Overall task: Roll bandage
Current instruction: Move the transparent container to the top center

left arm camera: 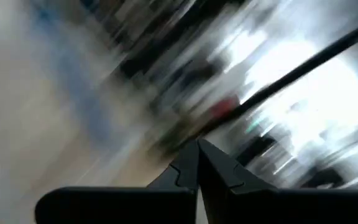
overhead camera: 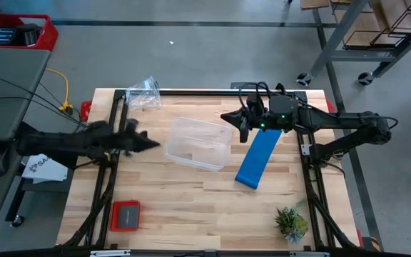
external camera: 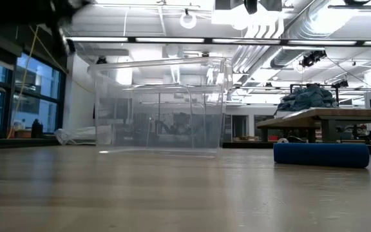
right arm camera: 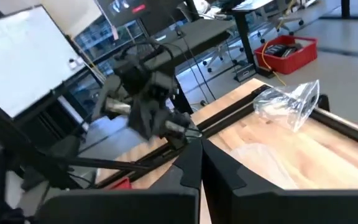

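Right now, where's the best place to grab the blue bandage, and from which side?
Take the bandage at its far end, under the right tool, coming straight down. It lies only partly unrolled, slanting across the table beside the clear tub. Pinching that free short edge probably gives the rolling its start.

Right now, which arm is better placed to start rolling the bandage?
The right. In the high view the right gripper hangs beside the far end of the bandage, while the left gripper sits beyond the clear tub, farther away.
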You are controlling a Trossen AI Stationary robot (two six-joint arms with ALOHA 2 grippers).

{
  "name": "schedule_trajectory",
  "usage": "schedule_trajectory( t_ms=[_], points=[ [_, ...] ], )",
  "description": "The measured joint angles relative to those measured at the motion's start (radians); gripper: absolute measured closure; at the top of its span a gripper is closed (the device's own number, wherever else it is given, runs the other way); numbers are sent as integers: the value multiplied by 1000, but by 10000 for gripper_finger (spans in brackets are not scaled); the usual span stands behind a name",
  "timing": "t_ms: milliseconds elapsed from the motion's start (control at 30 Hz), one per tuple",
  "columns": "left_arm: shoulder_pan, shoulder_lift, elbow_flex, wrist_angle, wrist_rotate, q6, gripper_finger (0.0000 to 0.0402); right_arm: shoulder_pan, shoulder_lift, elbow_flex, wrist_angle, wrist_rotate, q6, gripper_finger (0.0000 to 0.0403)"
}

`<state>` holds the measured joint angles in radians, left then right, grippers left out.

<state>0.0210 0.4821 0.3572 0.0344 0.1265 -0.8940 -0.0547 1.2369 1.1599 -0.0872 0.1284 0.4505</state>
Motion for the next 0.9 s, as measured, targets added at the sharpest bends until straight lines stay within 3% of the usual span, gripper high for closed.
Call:
schedule_trajectory(
  t_ms=[200, 300, 367, 633, 900],
  points=[
    [-60, 302, 329, -426, 196, 279, 401, -60, -37, 0, -59, -1, -13, 402],
    [-128, 409, 422, -599, 132, 321, 401, -93, -76, 0, -142, -1, -10, 402],
    [-156, 484, 426, -624, 60, 279, 401, -114, -101, 0, -197, 6, 14, 402],
    [-194, 783, 409, -263, -50, -173, 401, -177, -174, 0, -368, 64, 68, 402],
    [-250, 950, 408, -99, -272, -498, 401, -208, -192, -1, -426, 72, 60, 402]
  ],
)
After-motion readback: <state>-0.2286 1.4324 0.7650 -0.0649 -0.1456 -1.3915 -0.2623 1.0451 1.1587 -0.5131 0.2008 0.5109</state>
